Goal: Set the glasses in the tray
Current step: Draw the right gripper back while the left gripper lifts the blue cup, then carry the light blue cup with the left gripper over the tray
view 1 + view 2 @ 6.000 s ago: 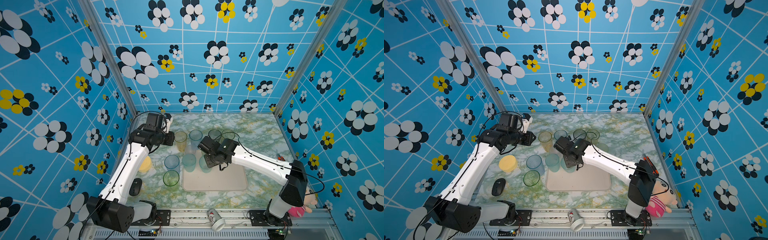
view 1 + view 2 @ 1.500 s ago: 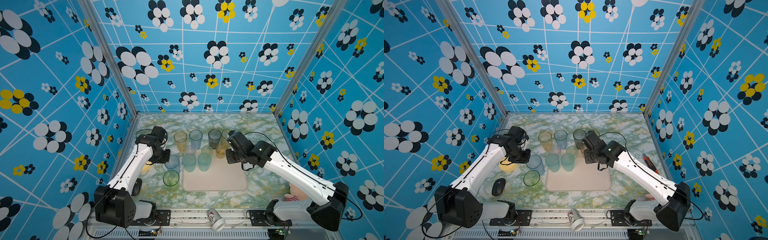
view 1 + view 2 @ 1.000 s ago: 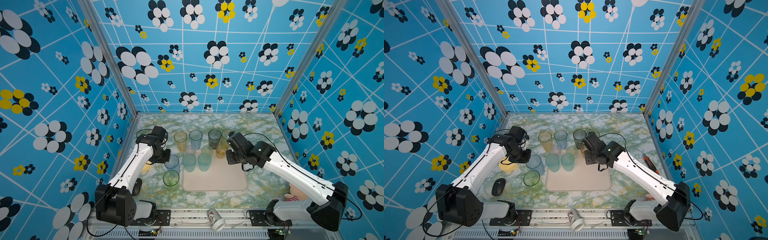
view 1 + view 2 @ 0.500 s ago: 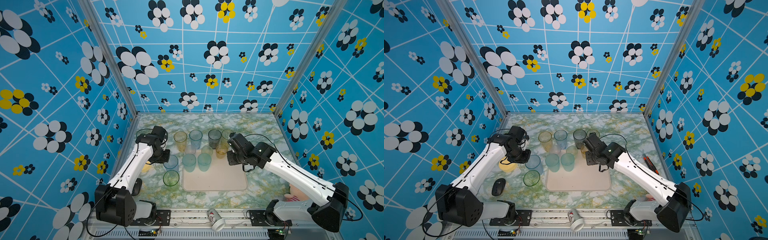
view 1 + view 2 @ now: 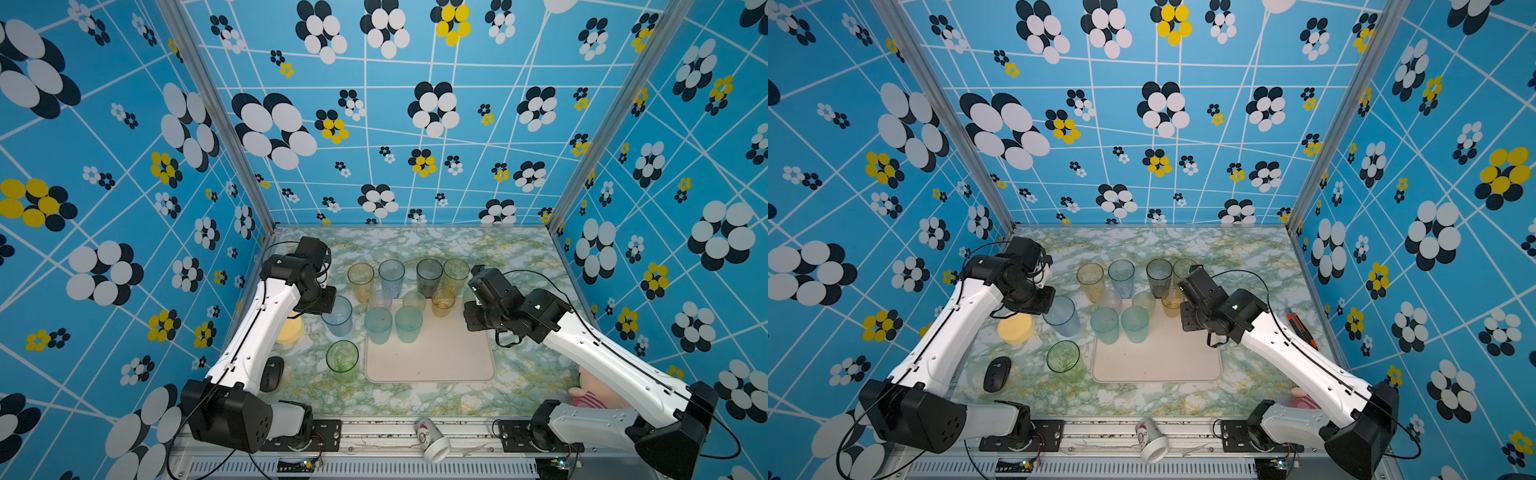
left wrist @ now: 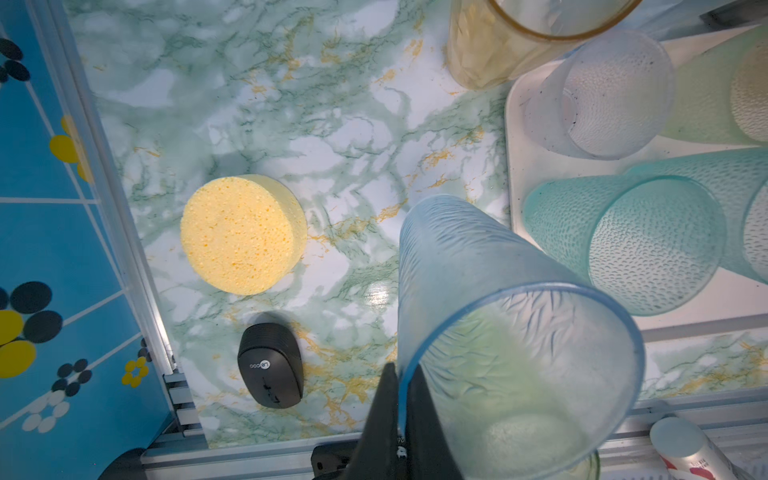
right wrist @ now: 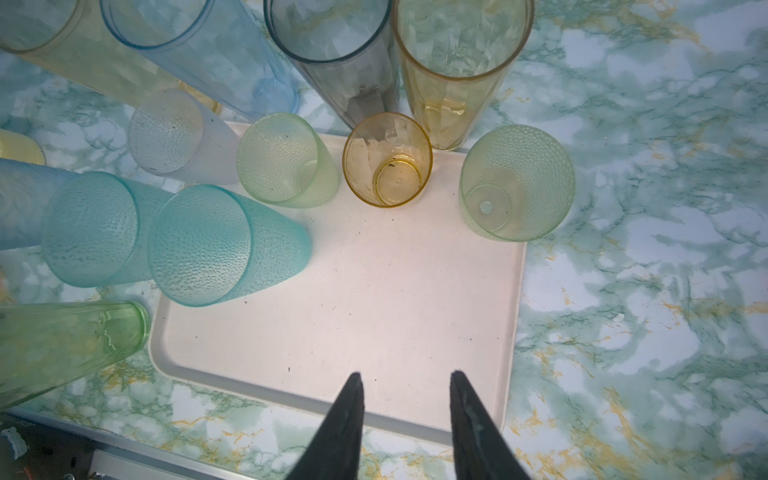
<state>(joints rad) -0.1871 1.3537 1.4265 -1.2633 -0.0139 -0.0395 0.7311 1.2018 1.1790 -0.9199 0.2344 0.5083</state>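
On the marbled table (image 5: 498, 249) we've got the tray (image 5: 432, 357) sitting in the middle, and six of the glasses (image 5: 1135, 324) are already standing in its far half: two teal glasses (image 5: 378, 324) side by side, a clear glass (image 6: 598, 95) on the far left corner, a pale green glass (image 5: 414, 300), a short amber glass (image 5: 443, 301) and a second pale green glass (image 7: 515, 183) on the far right corner. Four tall glasses (image 5: 391, 276) line up on the table just behind the tray (amber, blue, grey, amber), and a tall green glass (image 5: 342, 359) stands just off the tray's left edge. The left gripper (image 6: 399, 374) is pinched tight on the rim of the pale blue glass (image 5: 337, 316), one finger inside and one outside. That glass is outside the tray, just beside its left edge, near the yellow sponge (image 6: 241, 235) and the black mouse (image 6: 270, 365); we honestly can't tell if its base is touching the table. The right gripper (image 7: 405, 378) hangs over the tray's right edge with its jaws apart and nothing between them
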